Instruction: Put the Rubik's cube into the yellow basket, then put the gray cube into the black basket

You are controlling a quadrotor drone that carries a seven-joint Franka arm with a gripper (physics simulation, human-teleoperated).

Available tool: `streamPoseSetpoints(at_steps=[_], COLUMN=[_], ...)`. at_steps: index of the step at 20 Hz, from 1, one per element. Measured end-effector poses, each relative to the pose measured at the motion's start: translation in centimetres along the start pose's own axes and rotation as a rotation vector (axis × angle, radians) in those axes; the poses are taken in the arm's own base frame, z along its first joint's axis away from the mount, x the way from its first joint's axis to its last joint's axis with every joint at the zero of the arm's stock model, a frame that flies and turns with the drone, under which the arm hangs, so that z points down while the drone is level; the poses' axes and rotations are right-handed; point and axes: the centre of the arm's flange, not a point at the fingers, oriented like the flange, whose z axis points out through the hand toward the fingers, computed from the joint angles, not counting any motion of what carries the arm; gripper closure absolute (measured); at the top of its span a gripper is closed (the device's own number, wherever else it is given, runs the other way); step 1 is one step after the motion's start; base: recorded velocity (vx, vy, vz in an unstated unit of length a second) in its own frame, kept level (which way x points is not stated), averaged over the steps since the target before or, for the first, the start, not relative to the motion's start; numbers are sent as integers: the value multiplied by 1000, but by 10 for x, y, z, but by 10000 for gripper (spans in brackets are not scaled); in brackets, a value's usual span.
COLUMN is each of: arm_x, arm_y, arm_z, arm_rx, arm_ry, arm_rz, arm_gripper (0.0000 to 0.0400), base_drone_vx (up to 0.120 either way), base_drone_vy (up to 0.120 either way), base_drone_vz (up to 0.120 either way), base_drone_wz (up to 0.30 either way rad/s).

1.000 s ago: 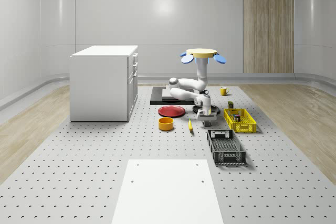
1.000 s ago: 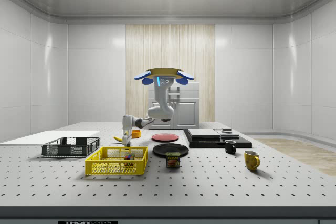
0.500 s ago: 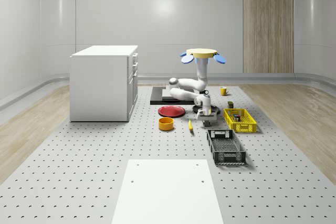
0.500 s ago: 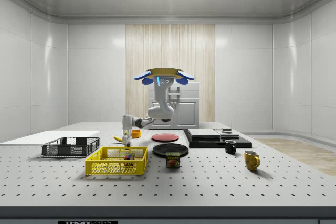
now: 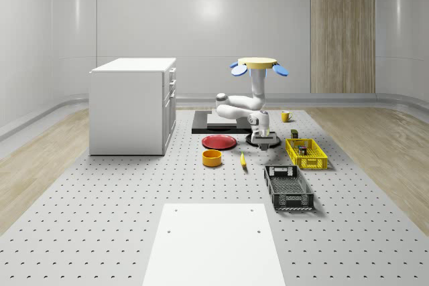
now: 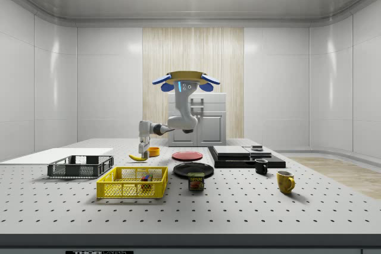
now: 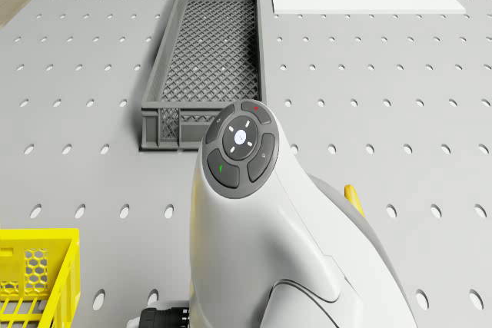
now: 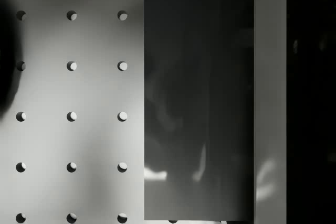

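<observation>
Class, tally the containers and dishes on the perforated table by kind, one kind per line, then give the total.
Baskets: 2, yellow basket and black basket
Plates: 2, red plate and black plate
Mugs: 2, yellow mug and black mug
Bowls: 1, orange bowl
Total: 7

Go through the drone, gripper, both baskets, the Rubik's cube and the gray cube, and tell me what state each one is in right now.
drone: hovering above the table, behind the yellow basket in the side view.
gripper: pointing down, raised above the table.
gray cube: close under the wrist camera.
yellow basket: upright, holds the Rubik's cube.
Rubik's cube: inside yellow basket.
black basket: upright, empty.
</observation>
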Motion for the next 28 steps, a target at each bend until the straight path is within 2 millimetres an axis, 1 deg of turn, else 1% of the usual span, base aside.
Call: streamPoseSetpoints(at_steps=[3, 4, 7, 16, 20, 22, 28], arm_x=[0, 0, 0, 0, 0, 0, 0], arm_y=[0, 0, 0, 0, 0, 0, 0], arm_z=[-6, -7, -9, -12, -12, -12, -12], arm_rx=[0, 0, 0, 0, 0, 0, 0], arm_ry=[0, 0, 0, 0, 0, 0, 0], arm_rz=[0, 0, 0, 0, 0, 0, 0], arm_gripper=[150, 150, 150, 150, 150, 150, 150], base_drone_vx=[0, 0, 0, 120, 120, 120, 120], base_drone_vy=[0, 0, 120, 120, 10, 120, 33], base_drone_vz=[107, 0, 0, 0, 0, 0, 0], base_drone_wz=[0, 0, 0, 0, 0, 0, 0])
